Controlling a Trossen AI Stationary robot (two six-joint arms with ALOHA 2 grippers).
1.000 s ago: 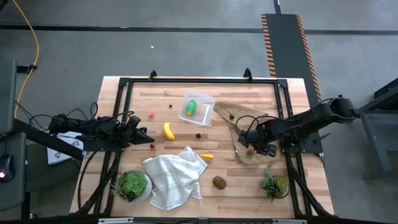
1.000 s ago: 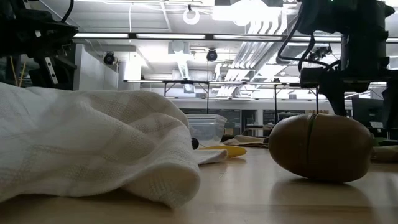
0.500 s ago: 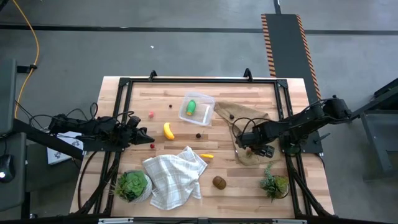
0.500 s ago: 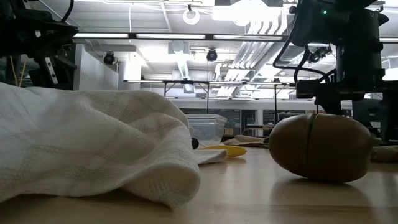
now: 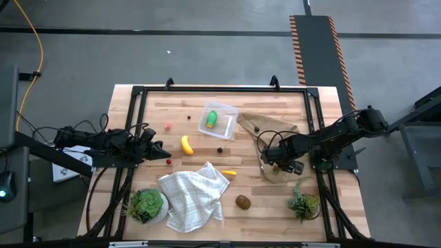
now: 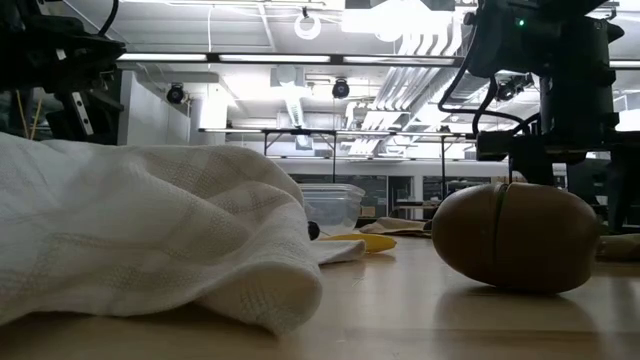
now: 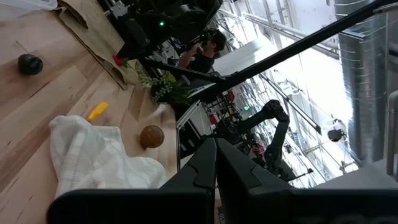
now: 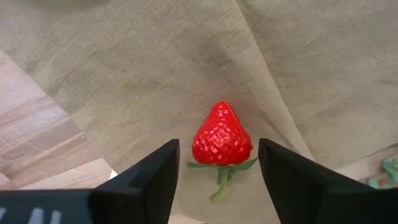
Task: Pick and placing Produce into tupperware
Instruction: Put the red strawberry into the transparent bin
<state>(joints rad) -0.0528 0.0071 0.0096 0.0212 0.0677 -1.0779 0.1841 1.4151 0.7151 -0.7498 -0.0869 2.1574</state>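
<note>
Right claw (image 8: 216,163) hangs low over the tan cloth (image 8: 155,68) on the right side of the table (image 5: 275,196), fingers half open with a red strawberry (image 8: 222,138) lying on the cloth squarely between them, neither finger touching it. From above, that right claw (image 5: 278,160) sits over the lower part of the tan cloth (image 5: 265,127), near the table's right rail.

Over on the left edge, the left claw (image 5: 157,150) waits just inside the rail, its fingers pressed together with nothing between them, as its wrist view shows (image 7: 216,163).

The clear tupperware (image 5: 218,120) stands toward the far middle of the table, with a green piece (image 5: 211,119) lying inside it. The yellow banana (image 5: 187,145) lies on bare wood between the left claw and the tupperware. A small yellow piece (image 5: 229,172) rests just beside the edge of the white checked cloth (image 5: 192,198). The brown kiwi (image 5: 242,201) sits near the front, right of that cloth, big in the low view (image 6: 516,237). Tiny berries dot the wood: red ones (image 5: 167,127) and two dark ones (image 5: 220,149).
</note>
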